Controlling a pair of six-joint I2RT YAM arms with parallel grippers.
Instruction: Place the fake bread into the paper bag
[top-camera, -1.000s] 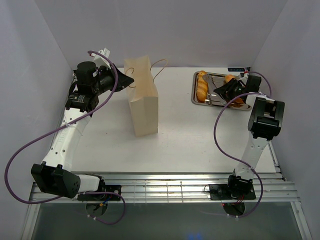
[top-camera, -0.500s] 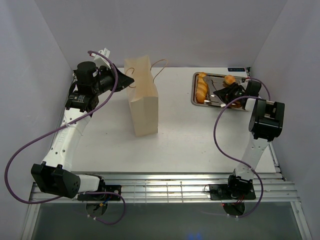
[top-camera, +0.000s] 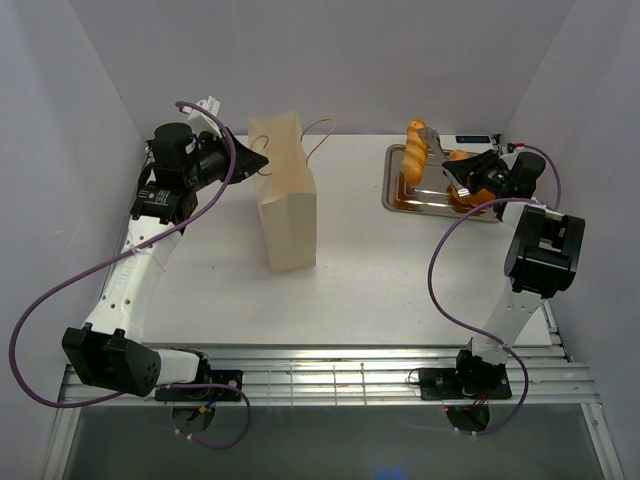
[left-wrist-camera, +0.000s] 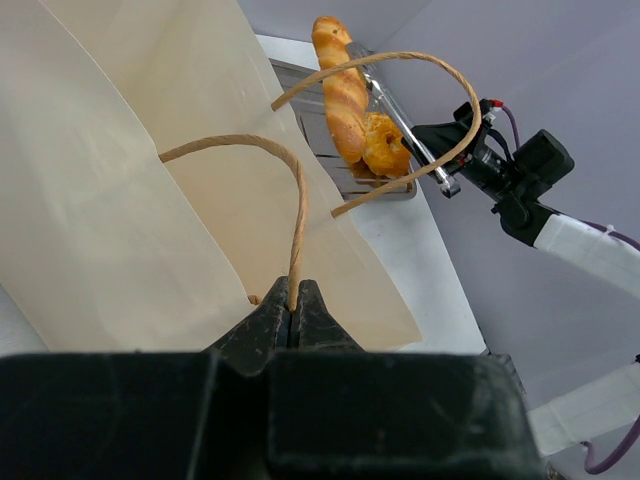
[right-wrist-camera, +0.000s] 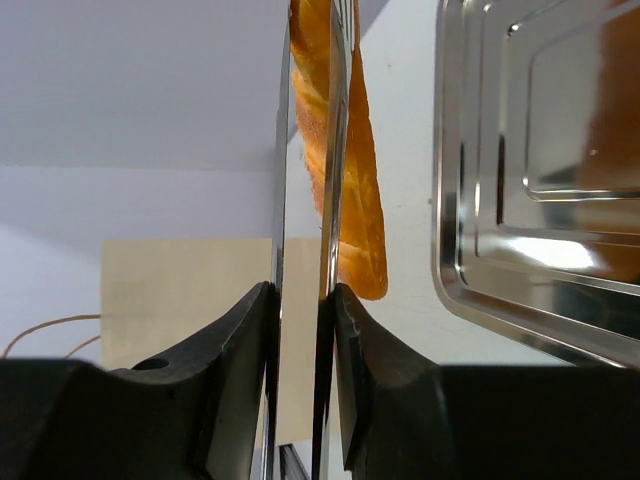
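The cream paper bag (top-camera: 285, 205) stands upright left of centre. My left gripper (top-camera: 262, 165) is shut on its near cord handle (left-wrist-camera: 296, 200), which pulls the mouth open; the jaws (left-wrist-camera: 291, 305) pinch the cord. My right gripper (top-camera: 470, 172) is shut on the metal tongs (top-camera: 435, 150), whose blades (right-wrist-camera: 335, 150) clamp a long golden loaf (top-camera: 414, 150) of the fake bread. That loaf (right-wrist-camera: 350, 180) hangs lifted above the steel tray (top-camera: 440, 205). Other orange pastries (top-camera: 459, 156) lie in the tray, partly hidden by my right arm.
The tray (right-wrist-camera: 500, 200) sits at the back right of the white table, the bag (right-wrist-camera: 190, 300) across an open stretch to its left. White walls close in at both sides and the back. The bag's second cord handle (left-wrist-camera: 400, 120) arches free.
My right arm has raised the tongs, and the loaf that lay in the tray's left side now hangs above it. The left arm and bag have not moved.
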